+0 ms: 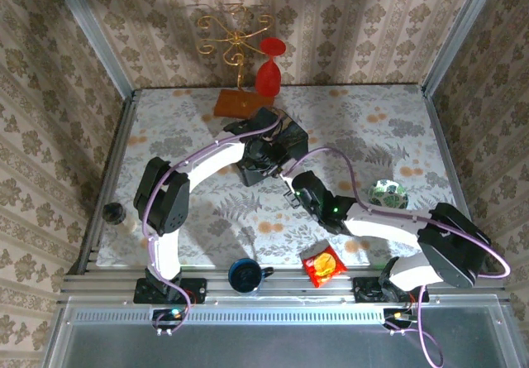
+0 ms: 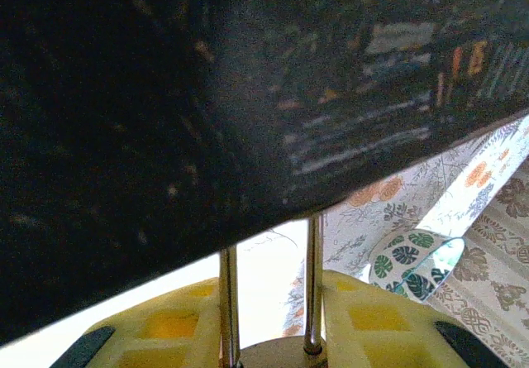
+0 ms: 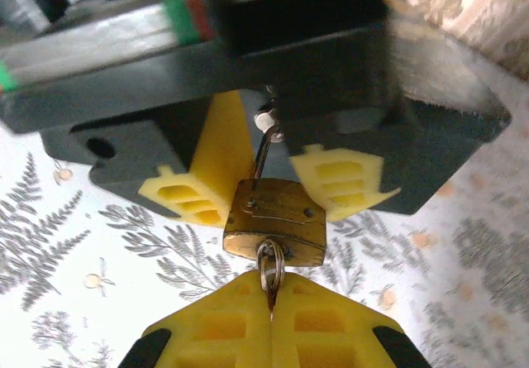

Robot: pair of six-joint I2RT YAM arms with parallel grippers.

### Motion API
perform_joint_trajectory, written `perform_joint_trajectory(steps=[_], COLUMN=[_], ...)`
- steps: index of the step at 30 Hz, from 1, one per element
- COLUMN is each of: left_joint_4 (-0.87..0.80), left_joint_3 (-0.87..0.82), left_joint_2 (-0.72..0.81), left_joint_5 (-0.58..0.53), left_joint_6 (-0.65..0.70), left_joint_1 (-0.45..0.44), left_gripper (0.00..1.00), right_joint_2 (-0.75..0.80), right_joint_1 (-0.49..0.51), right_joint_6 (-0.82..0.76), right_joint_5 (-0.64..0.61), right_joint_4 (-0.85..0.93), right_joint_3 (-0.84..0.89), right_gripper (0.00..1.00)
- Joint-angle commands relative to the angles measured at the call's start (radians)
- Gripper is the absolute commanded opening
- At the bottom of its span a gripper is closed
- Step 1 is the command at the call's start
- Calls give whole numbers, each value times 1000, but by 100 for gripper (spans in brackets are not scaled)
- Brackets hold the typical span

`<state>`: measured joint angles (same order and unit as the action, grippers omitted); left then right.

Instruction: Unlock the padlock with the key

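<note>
Hanging by its silver shackle (image 2: pixel 312 277) from the clasp (image 3: pixel 264 121) of the dark box (image 1: pixel 285 140) at the middle of the desk (image 1: pixel 207 211), the padlock (image 3: pixel 275 231) sits in the left claw (image 2: pixel 271 306), whose yellow fingers (image 3: pixel 198 190) pinch its brass body from both sides. Just beneath it the right claw (image 3: pixel 271 303) is pressed together, nipping the key (image 3: pixel 269 279) that sticks out of the padlock's underside with its ring.
</note>
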<state>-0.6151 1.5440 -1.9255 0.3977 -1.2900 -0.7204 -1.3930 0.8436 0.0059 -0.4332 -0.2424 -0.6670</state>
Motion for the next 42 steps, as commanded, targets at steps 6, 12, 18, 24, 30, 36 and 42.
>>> perform_joint_trajectory(steps=[6, 12, 18, 24, 30, 36, 42], left_joint_4=[69, 84, 107, 110, 118, 117, 127], left_joint_3=[-29, -45, -75, -99, -114, -145, -188], left_joint_2=[50, 64, 63, 70, 94, 139, 205], left_joint_5=[-1, -19, -26, -34, -47, -77, -121], left_joint_6=[-12, -7, -16, -25, -31, -29, -8], left_joint_1=[-9, -10, -16, -17, -19, -17, -16], left_gripper=[0, 0, 0, 6, 34, 72, 87], right_joint_2=[108, 89, 36, 80, 176, 240, 242], right_joint_1=[-160, -231, -259, -262, -262, -262, -264], right_joint_6=[586, 767, 873, 850, 809, 780, 750], right_joint_5=[298, 464, 535, 473, 412, 377, 399], right_joint_4=[33, -41, -107, -9, 112, 186, 215], right_joint_3=[70, 101, 119, 126, 142, 150, 125], right_gripper=[0, 0, 0, 0, 25, 30, 32])
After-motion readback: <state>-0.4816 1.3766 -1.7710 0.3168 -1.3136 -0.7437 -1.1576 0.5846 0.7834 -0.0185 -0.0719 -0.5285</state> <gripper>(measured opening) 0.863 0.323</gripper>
